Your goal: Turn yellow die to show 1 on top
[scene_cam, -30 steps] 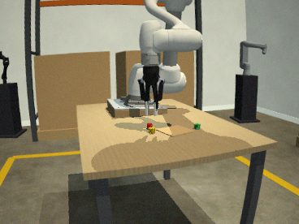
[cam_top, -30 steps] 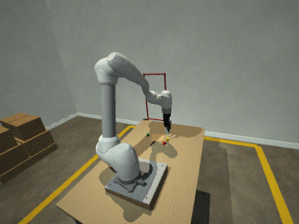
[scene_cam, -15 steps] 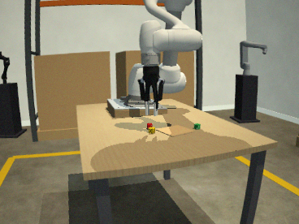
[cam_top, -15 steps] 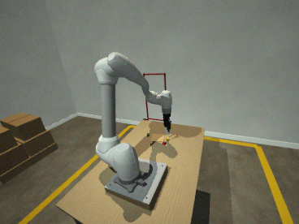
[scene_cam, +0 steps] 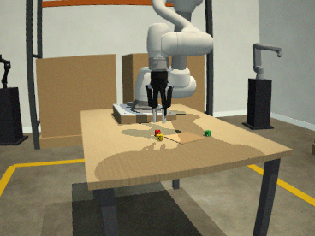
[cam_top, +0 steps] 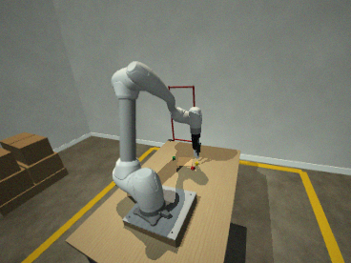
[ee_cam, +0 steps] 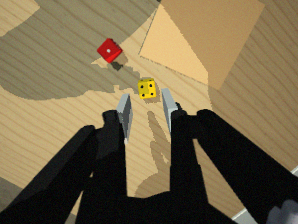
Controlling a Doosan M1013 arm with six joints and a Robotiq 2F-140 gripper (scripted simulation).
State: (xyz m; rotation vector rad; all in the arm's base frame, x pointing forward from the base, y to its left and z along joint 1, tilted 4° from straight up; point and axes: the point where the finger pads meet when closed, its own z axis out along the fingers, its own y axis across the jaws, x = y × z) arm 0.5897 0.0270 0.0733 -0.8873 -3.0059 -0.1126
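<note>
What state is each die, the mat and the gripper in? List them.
Yellow die: on the table, off the mat, four on top.
Red die: one on top.
Green die: top unreadable.
Mat: flat.
Gripper: partly open, empty.

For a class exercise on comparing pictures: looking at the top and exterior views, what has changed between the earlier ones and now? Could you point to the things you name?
Nothing visibly changed. The gripper (cam_top: 196, 157) (scene_cam: 160, 122) (ee_cam: 146, 101) has taken hold of nothing and let nothing go; the yellow die (cam_top: 196, 163) (scene_cam: 159, 137) (ee_cam: 147, 89), red die (cam_top: 193, 168) (scene_cam: 157, 132) (ee_cam: 109, 50) and green die (cam_top: 174, 158) (scene_cam: 208, 133) stayed in place.
</note>
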